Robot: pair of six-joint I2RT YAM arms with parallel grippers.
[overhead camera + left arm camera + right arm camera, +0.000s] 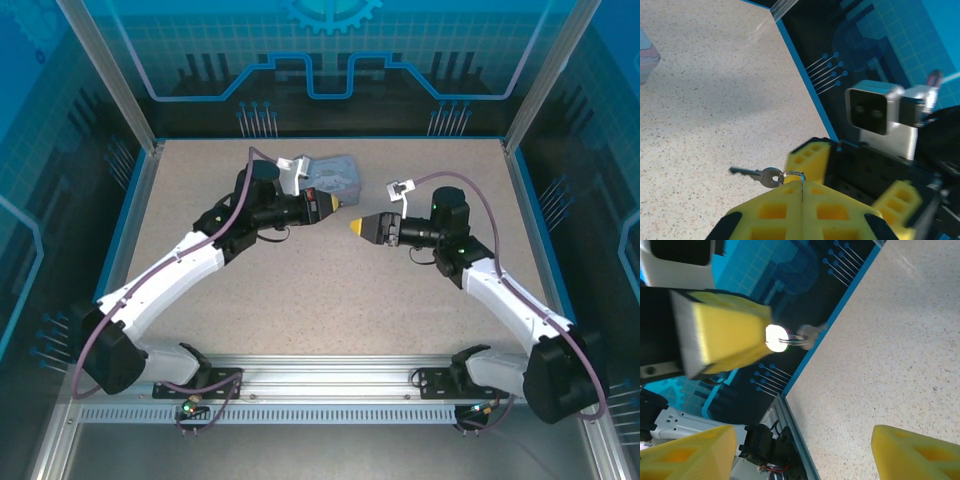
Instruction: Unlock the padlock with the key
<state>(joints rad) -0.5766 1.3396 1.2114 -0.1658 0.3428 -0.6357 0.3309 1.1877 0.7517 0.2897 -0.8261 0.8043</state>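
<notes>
The small grey key (765, 176) hangs from a thin wire ring (794, 174), its blade pointing left above the table. My left gripper (801, 183) is shut on that ring, and the key itself stays free beside the fingertips. In the top view the left gripper (337, 204) hovers mid-table, tip to tip with my right gripper (356, 227). In the right wrist view the right gripper (802, 455) stands open with nothing between its fingers, facing the left fingers (725, 332) and the key (810, 334). The padlock is hidden.
A pale blue rectangular tin (336, 175) lies just behind the left gripper, and its corner (646, 60) shows in the left wrist view. Blue walls and aluminium posts (110, 80) ring the speckled table (330, 300).
</notes>
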